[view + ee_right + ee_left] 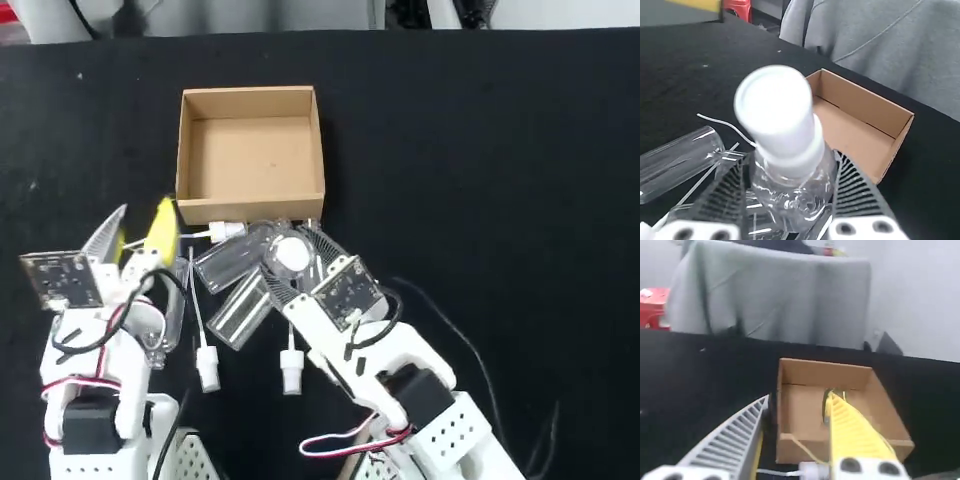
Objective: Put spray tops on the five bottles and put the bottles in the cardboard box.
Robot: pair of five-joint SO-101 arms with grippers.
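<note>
The cardboard box point(250, 150) stands open and empty at the middle back of the black table. My right gripper point(292, 250) is just in front of it, shut on a clear bottle point(785, 190) with a white top point(777, 112), held upright between the dark fingers point(722, 197). My left gripper point(135, 232) is open by the box's front left corner, with nothing between its grey finger point(735, 440) and its yellow one. Two clear bottles point(228, 265) point(240, 310) lie between the arms. Loose spray tops point(207, 365) point(290, 370) lie nearer the arms' bases.
Another spray top point(225, 232) lies against the box's front wall, also seen as a spray top point(812, 471) in the left wrist view. A further clear bottle point(165, 320) lies beside the left arm. A cable point(450, 320) trails right of the right arm.
</note>
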